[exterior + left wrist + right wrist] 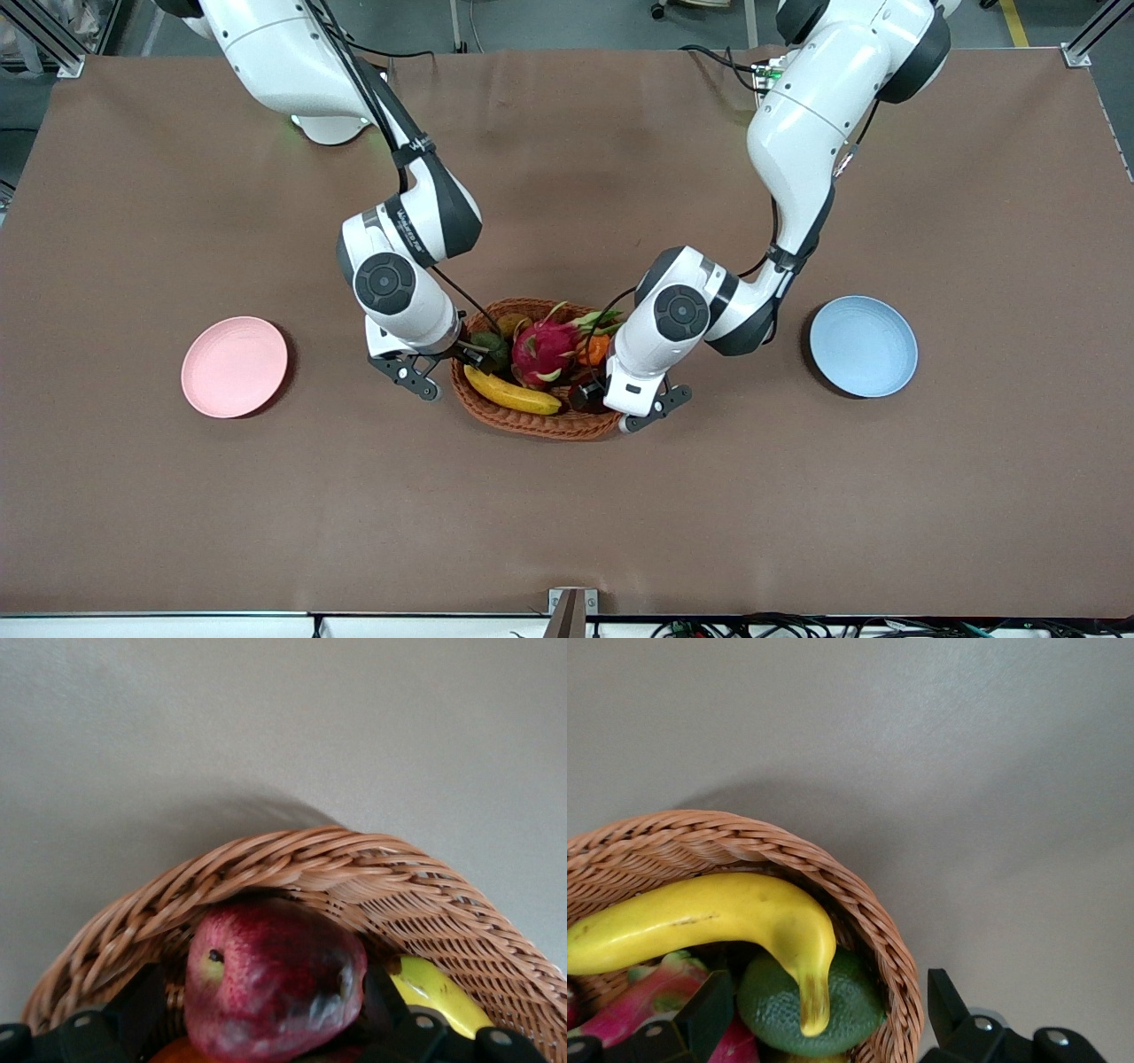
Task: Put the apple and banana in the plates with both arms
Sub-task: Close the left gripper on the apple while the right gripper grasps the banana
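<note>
The dark red apple lies in the woven basket between the open fingers of my left gripper, which is down at the basket's end toward the left arm. In the front view the gripper hides the apple. The yellow banana lies along the basket's rim nearest the front camera. My right gripper is open at the basket's other end, one finger inside the basket and one outside the rim, with the banana's dark tip between them. The pink plate and blue plate lie bare.
The basket also holds a pink dragon fruit, an orange fruit and a green fruit under the banana's tip. The pink plate sits toward the right arm's end of the table, the blue plate toward the left arm's end.
</note>
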Robot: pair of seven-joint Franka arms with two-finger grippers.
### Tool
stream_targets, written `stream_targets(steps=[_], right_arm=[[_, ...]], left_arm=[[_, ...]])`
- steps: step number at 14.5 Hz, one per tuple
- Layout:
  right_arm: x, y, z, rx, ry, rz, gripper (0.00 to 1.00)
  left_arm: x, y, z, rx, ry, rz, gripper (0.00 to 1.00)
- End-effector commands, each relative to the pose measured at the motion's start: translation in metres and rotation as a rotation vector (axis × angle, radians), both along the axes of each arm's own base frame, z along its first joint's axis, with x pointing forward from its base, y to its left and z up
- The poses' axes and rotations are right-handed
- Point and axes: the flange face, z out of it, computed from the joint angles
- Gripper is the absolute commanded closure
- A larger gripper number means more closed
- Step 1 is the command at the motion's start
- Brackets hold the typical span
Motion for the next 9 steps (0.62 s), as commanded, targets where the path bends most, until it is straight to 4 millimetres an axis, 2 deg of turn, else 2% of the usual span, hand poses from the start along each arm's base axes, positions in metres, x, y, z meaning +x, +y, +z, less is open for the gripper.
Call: stream_targets(steps=[1,4,5,7,9], right_arm=[[-0.006,0.007,-0.006,0.006,-0.003,-0.010,0.21],[-0.011,0.016,-0.005,0.010,-0.012,0.007,0.42],[-0.011,0.016,-0.005,0.010,-0.012,0.007,0.46],[-0.011,0.016,-0.006,0.008,-0.009,0.007,0.49],[-0.011,0.016,-0.006,0.007,-0.005,0.007,0.53]], left_arm=[[-0.001,-0.012,-0.005,-0.011,-0.009,0.008,0.00],[-0.008,-0.018,-0.014,-0.002,-0.001,-0.005,0.01],[-0.009,-0.018,-0.015,0.001,-0.001,-0.007,0.10],[-0.010,-0.018,-0.016,0.006,0.003,0.000,0.36],[-0.009,-0.017,-0.010,0.005,-0.001,0.006,0.52]])
